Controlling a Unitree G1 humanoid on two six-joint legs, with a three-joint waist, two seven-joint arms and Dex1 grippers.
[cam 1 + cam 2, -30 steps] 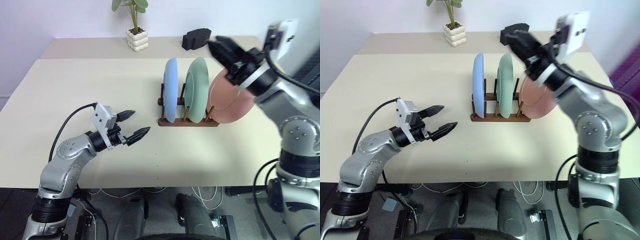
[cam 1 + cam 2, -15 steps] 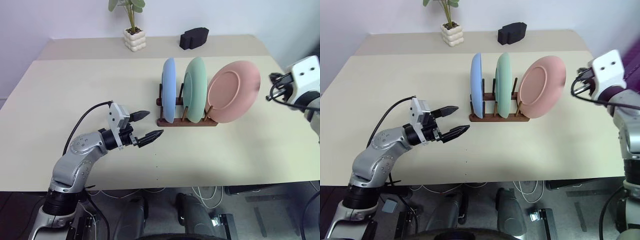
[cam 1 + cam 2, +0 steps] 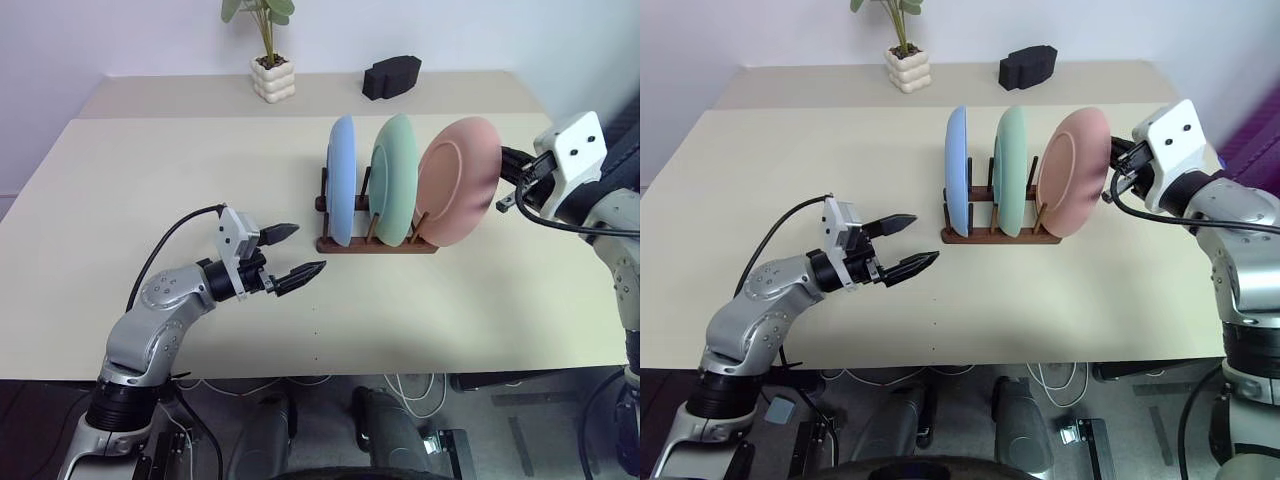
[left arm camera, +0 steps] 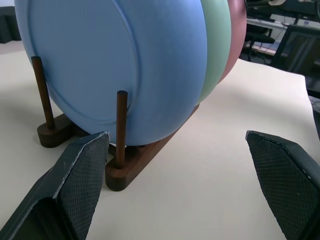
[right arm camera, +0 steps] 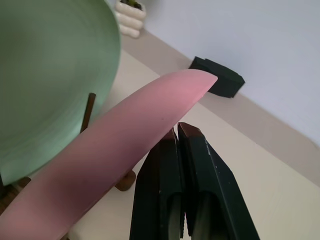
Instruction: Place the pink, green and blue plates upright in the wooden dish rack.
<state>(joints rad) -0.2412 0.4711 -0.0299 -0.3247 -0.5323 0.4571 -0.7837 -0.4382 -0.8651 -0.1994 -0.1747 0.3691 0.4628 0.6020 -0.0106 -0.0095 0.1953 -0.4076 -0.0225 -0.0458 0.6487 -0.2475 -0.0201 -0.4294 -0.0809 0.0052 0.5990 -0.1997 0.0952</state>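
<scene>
Jaws: left gripper [image 3: 296, 251] agape, right gripper [image 5: 176, 134] closed, empty — beside leaning, rigid, likely slippery salmon-pink round matte plate [image 3: 458, 180]; best nudged at rim.

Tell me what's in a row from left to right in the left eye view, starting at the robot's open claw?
Left gripper → blue plate → green plate → pink plate → right gripper.

three plates [image 3: 395, 180] in rack [image 3: 375, 243], plant [image 3: 272, 62] behind

blue plate [image 3: 342, 180], green plate [image 3: 396, 180] upright, pink plate [image 3: 458, 180] leaning in wooden dish rack [image 3: 377, 243].
</scene>
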